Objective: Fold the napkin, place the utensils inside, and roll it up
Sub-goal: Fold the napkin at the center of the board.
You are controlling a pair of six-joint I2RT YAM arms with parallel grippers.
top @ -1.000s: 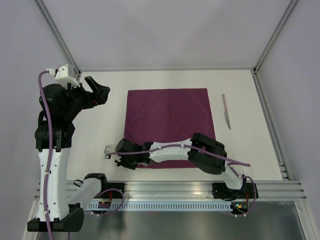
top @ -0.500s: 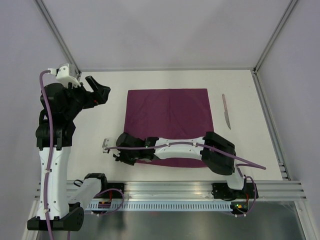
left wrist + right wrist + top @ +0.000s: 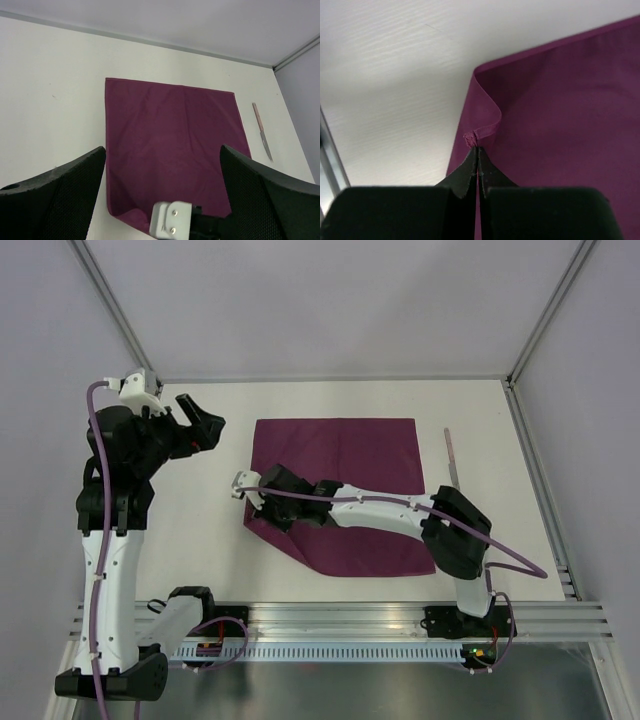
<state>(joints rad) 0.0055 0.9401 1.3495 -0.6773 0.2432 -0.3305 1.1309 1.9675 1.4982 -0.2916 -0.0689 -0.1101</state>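
Note:
The plum napkin (image 3: 360,455) lies on the white table; its near left corner is lifted and carried back over the cloth. My right gripper (image 3: 262,496) is shut on that corner; in the right wrist view the jaws pinch the bunched corner (image 3: 474,139) of the napkin (image 3: 560,110). The knife (image 3: 452,453) lies to the right of the napkin, also seen in the left wrist view (image 3: 262,131). My left gripper (image 3: 203,420) is open and empty, held high left of the napkin (image 3: 170,135).
The right arm (image 3: 400,515) stretches across the napkin's near half. A metal rail (image 3: 400,625) runs along the near table edge. Frame posts and walls bound the table at back and sides.
My right gripper has moved away from the near edge, lifting the napkin's near left corner and carrying it back over the cloth. The left arm has hardly moved.

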